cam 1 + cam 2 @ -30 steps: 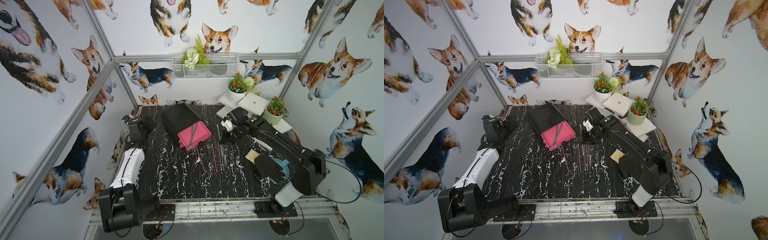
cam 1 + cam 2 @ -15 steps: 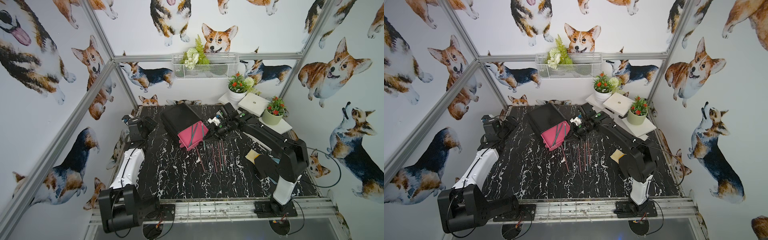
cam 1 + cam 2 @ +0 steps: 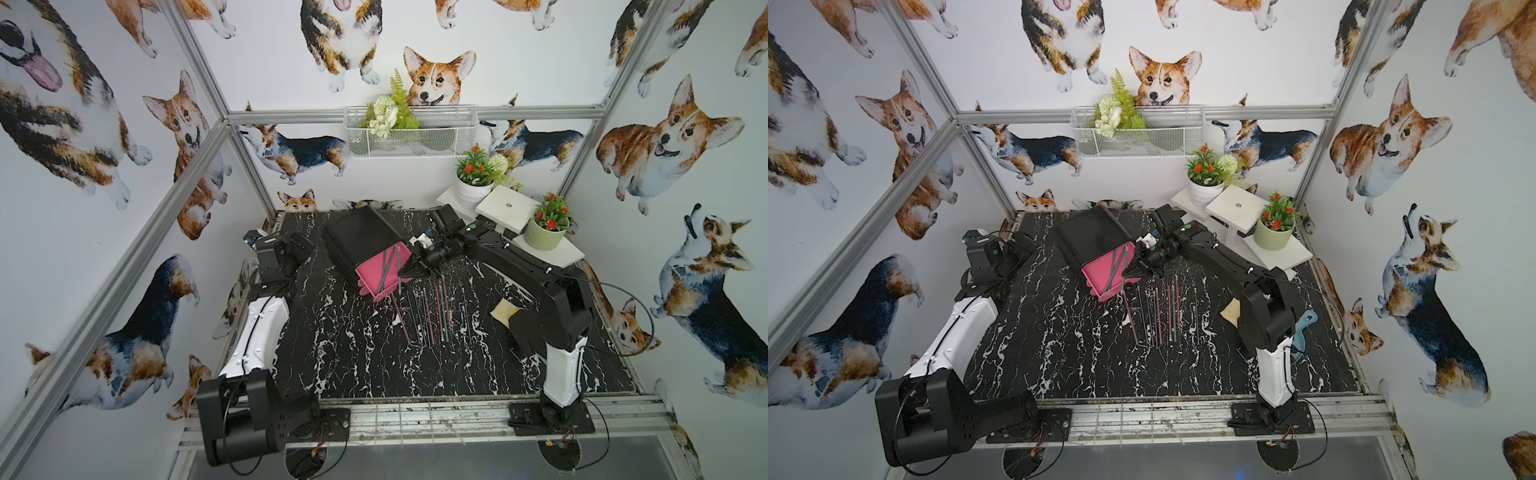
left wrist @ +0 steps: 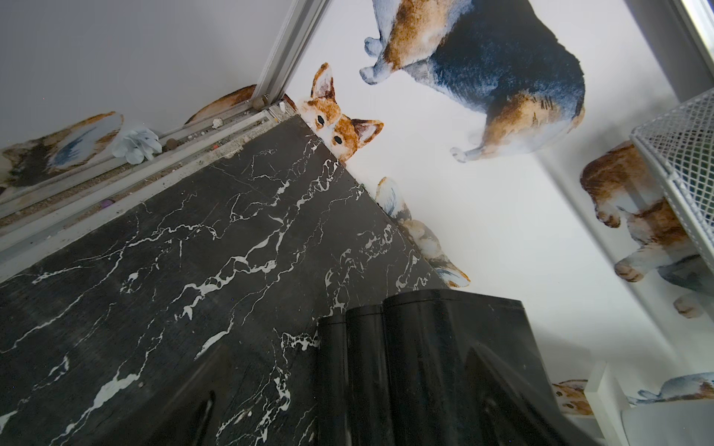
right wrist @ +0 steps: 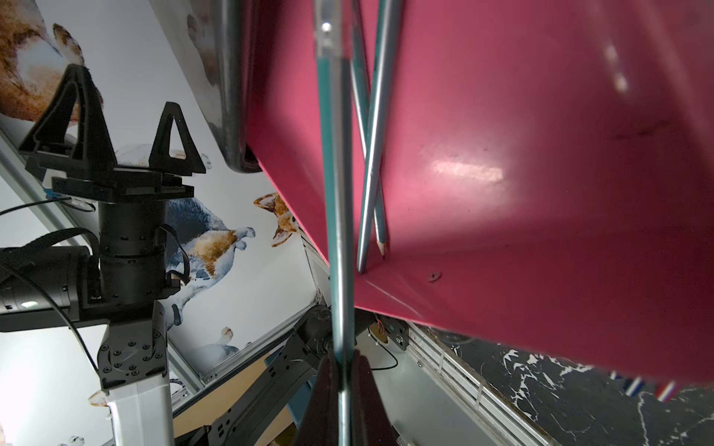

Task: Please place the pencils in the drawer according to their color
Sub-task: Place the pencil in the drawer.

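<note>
Teal pencil clamped in right pincer over the open pink drawer; left pincer spread wide, holding nothing.

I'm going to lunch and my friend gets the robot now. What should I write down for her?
Right gripper: shut on a teal pencil, over the open drawer's edge.
Left gripper: open, empty, off to the side.
Done: two teal pencils lie in the drawer.
Left: drop the held one in, then sort the pink, grey and teal pencils lying in a row on the table.
</note>
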Tool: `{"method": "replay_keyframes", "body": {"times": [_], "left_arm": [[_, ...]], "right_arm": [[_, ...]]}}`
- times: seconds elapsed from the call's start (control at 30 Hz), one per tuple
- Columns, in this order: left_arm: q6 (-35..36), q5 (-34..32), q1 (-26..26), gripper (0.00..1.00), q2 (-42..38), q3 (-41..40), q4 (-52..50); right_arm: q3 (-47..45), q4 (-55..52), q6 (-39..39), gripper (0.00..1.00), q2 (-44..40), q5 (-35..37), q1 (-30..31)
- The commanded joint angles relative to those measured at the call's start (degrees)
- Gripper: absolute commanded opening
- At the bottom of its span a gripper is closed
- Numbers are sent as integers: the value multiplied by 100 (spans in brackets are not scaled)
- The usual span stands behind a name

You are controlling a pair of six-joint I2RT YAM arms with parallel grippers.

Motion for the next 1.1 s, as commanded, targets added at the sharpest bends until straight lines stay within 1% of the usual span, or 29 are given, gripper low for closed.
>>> {"method": "replay_keyframes", "body": {"times": [0.0,0.63,1.07], "left_arm": [[59,-36,19,100,8,58,85],[16,11,13,100,88,34,160],[-3,16,13,100,70,7,178]], "right_arm": [[135,-80,-35,0,79,125,13],[966,-457,-223,0,754,409,18],[1568,-668,-245,0,1089,786,135]]}}
